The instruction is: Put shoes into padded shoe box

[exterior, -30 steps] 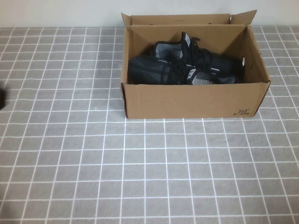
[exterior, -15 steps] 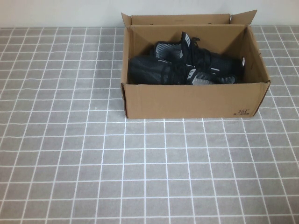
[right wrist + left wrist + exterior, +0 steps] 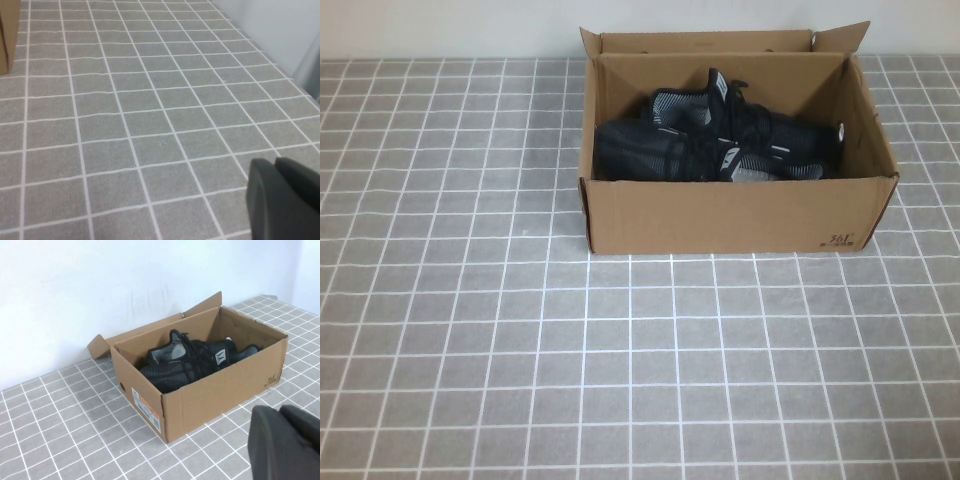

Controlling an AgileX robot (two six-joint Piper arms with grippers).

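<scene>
The brown padded shoe box (image 3: 720, 215) stands open at the back middle of the table, flaps upright. Both black knit shoes (image 3: 720, 140) lie inside it, side by side, white dashes and grey collars showing. Neither gripper shows in the high view. In the left wrist view the box (image 3: 220, 385) with the shoes (image 3: 190, 362) is some way ahead of my left gripper (image 3: 279, 411), which is shut and empty, off to the box's left. My right gripper (image 3: 275, 161) is shut and empty over bare tiles, well clear of the box corner (image 3: 7, 35).
The grey tiled tablecloth (image 3: 620, 360) covers the table around the box. A white wall (image 3: 100, 290) runs behind the box. The table's right edge (image 3: 300, 85) shows in the right wrist view.
A dark part of my left arm at the high view's left edge one second ago has drawn out of view. The box and shoes have not moved.
</scene>
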